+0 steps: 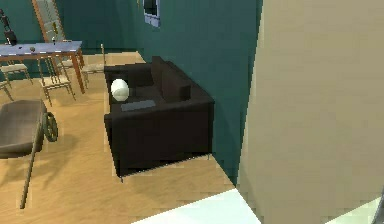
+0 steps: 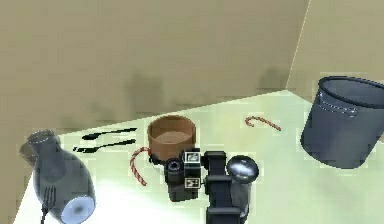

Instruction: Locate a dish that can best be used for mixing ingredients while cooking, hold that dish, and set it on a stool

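- A brown bowl (image 2: 171, 137) stood on the pale counter (image 2: 285, 160), with dark cutlery (image 2: 100, 140) and a candy cane (image 2: 137, 167) just beside it.
- The end effector (image 2: 165, 162) was at the bowl; whether it held anything could not be told.
- Ahead, a dark sofa (image 1: 160, 125) stood against a teal wall (image 1: 210, 50).

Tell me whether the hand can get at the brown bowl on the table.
Probably yes: the hand is right at the brown bowl, with nothing between them; whether they touch cannot be told.

The bowl (image 2: 171, 137) is between vase (image 2: 62, 180) and bin (image 2: 345, 120).
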Controlling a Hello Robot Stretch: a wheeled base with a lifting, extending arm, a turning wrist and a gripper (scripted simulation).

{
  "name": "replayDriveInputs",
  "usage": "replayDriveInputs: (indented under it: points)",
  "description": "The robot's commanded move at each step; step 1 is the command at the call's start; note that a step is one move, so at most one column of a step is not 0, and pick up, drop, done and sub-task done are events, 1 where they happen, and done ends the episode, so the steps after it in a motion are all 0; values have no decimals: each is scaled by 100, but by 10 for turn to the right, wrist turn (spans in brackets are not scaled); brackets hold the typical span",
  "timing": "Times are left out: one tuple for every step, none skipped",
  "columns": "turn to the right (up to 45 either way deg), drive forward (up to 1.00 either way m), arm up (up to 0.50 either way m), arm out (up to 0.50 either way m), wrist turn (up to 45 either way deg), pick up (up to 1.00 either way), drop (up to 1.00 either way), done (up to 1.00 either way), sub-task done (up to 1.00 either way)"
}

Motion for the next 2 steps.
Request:
replayDriveInputs:
  points:
    - [0, 0, 0, 0, 0, 100, 0, 0, 0]
    - [0, 0, 10, 0, 0, 0, 0, 0, 0]
